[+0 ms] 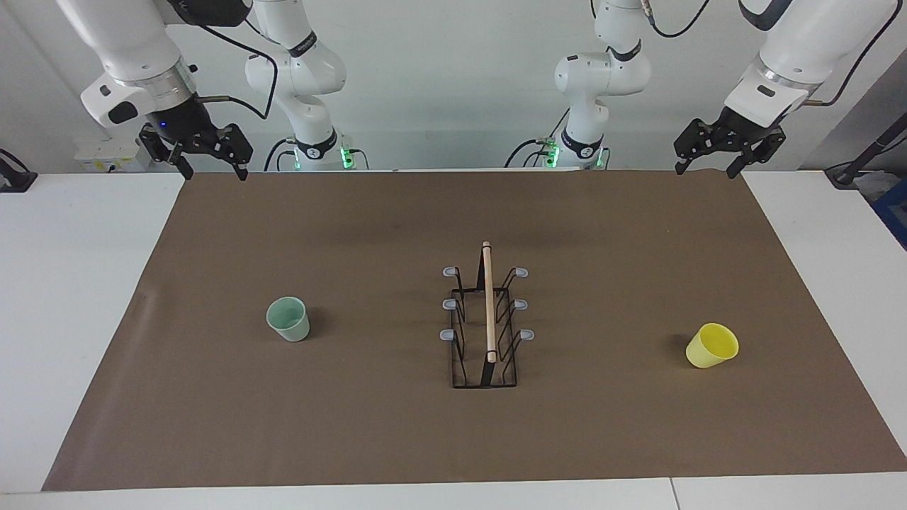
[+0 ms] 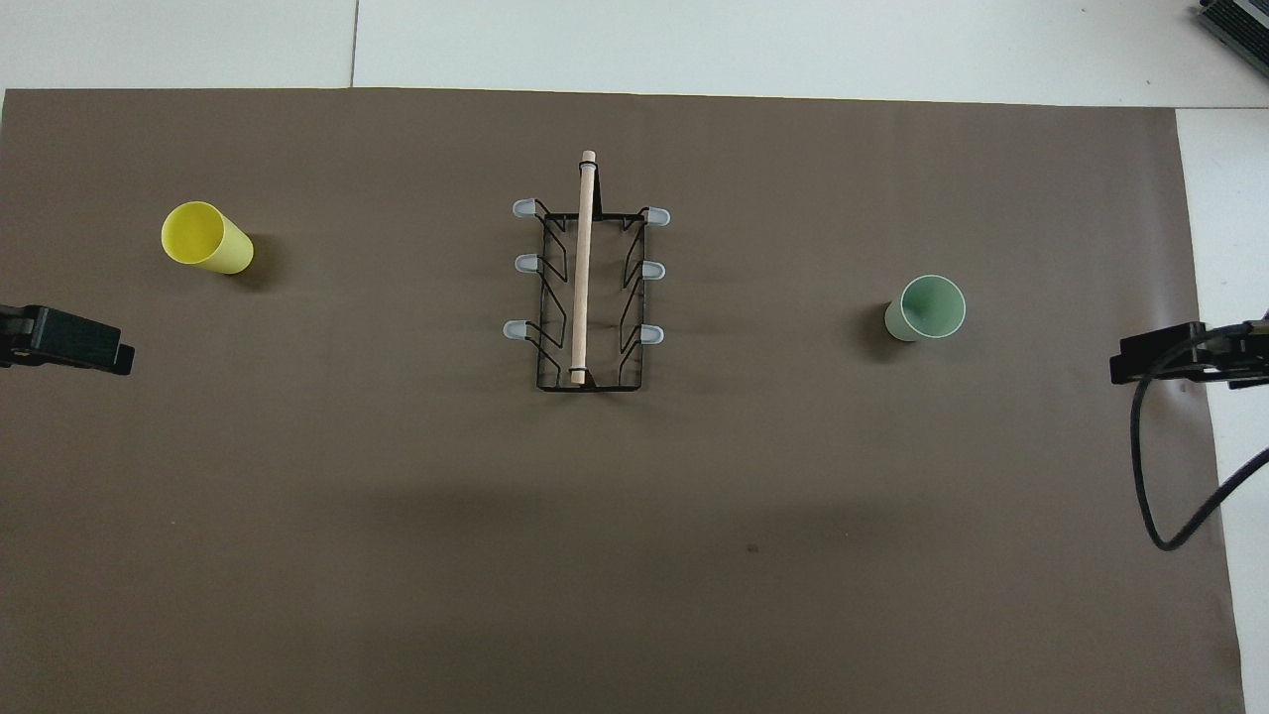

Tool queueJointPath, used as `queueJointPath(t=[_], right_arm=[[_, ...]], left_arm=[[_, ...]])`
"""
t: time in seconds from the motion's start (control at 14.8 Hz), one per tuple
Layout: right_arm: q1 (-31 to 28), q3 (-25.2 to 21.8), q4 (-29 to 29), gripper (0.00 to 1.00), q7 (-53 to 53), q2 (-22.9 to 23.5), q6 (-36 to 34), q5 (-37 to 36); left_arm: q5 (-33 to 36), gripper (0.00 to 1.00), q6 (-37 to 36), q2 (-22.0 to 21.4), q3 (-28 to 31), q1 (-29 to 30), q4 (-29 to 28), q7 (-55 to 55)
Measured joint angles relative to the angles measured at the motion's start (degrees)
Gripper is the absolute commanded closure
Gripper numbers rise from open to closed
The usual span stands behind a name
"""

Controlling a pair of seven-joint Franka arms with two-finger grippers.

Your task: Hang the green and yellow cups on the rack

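Cups first: green cup [image 1: 288, 319] stands upright, mouth up, on the brown mat toward the right arm's end of the desk [image 1: 85, 283]; yellow cup [image 1: 711, 346] sits toward the left arm's end, also upright, mouth up. Rack [image 1: 485, 326] is between them, mid-mat, well apart from both, its rod running toward and away from the robots, three prongs facing each cup, all six bare. Your right gripper [image 1: 212, 170] hangs over its own end of the mat, fingers apart, holding nothing; left gripper [image 1: 708, 168] likewise, spread and empty. Each cup lies out from its own arm's gripper, farther from the robots. Judgement: nothing hung yet; right arm takes green, left takes yellow. Expect to invert each cup over a prong on its side; either one may tip when touched.
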Motion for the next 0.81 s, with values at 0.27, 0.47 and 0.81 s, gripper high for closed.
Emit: queueJointPath(t=[0.27, 0.47, 0.81], right_arm=[[0.2, 0.1, -0.5, 0.00, 0.0, -0.2, 0.0, -1.2], [0.2, 0.5, -1.1, 0.00, 0.0, -0.5, 0.0, -1.2], [0.2, 0.6, -2.3, 0.00, 0.0, 0.6, 0.0, -2.5]], left_arm=[[0.0, 0.00, -0.1, -0.2, -0.5, -0.2, 0.0, 0.0], [0.0, 0.00, -0.1, -0.2, -0.6, -0.2, 0.0, -0.6], [0.0, 0.00, 0.2, 1.2, 0.0, 0.0, 0.1, -2.9]])
